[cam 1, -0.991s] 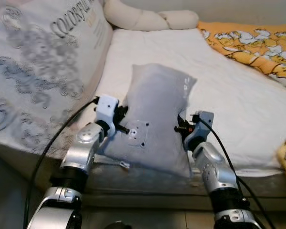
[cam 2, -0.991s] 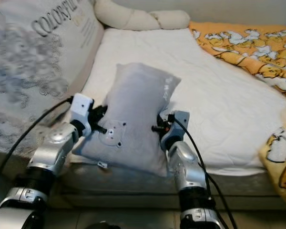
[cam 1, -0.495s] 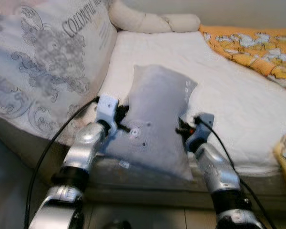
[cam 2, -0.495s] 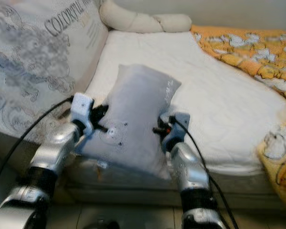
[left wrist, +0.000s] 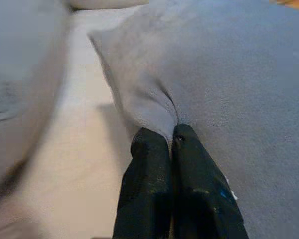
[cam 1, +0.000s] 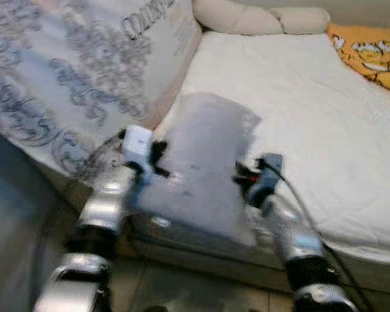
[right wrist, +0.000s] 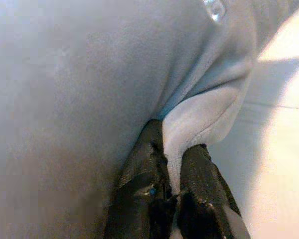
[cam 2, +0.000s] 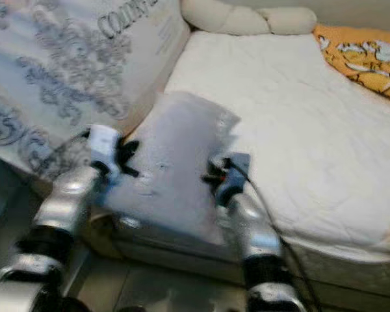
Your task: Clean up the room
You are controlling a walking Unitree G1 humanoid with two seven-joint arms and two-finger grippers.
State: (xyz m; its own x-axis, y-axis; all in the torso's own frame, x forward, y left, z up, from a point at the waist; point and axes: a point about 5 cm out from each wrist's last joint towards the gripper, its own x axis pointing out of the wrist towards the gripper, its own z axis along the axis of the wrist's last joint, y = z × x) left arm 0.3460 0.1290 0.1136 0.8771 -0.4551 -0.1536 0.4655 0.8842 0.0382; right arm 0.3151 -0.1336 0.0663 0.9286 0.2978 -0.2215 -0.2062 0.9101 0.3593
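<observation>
A wide bed with a white sheet fills the room, with a big patterned grey-and-white quilt heaped on its left side and an orange cartoon blanket at the far right. A soft grey pillow is in the air over the bed's near edge, held between both arms. The eye views are blurry. The wrist views show more: the left gripper has its jaws squeezed tight on a fold of the pillow, and the right gripper pinches another fold.
</observation>
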